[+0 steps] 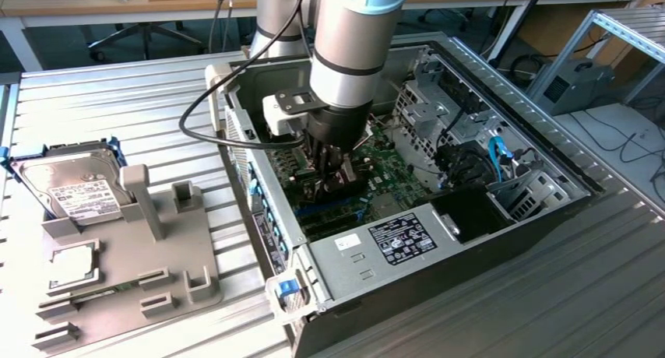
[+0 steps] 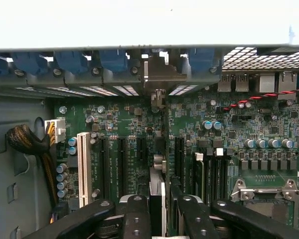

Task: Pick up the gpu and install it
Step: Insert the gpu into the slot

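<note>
My gripper (image 1: 338,183) reaches down inside the open computer case (image 1: 540,152), just above the green motherboard (image 1: 400,179). It is shut on the gpu (image 2: 157,186), a slim black card seen edge-on between the two black fingers (image 2: 135,214) in the wrist view. The card's silver bracket end (image 2: 157,74) sits against the case's rear slot openings. The gpu stands upright over the expansion slots (image 2: 122,159), between the black slots on either side. In the exterior view the gpu (image 1: 348,193) shows as a dark block under the fingers; whether its edge is seated in a slot I cannot tell.
A white slot (image 2: 83,167) and a cable bundle (image 2: 30,142) lie beside the card. The CPU socket (image 2: 266,194) is off to the other side. Outside the case, a grey fixture (image 1: 156,272) holds a hard drive (image 1: 73,191) and a square chip (image 1: 73,264). The power supply (image 1: 400,237) fills the case's near end.
</note>
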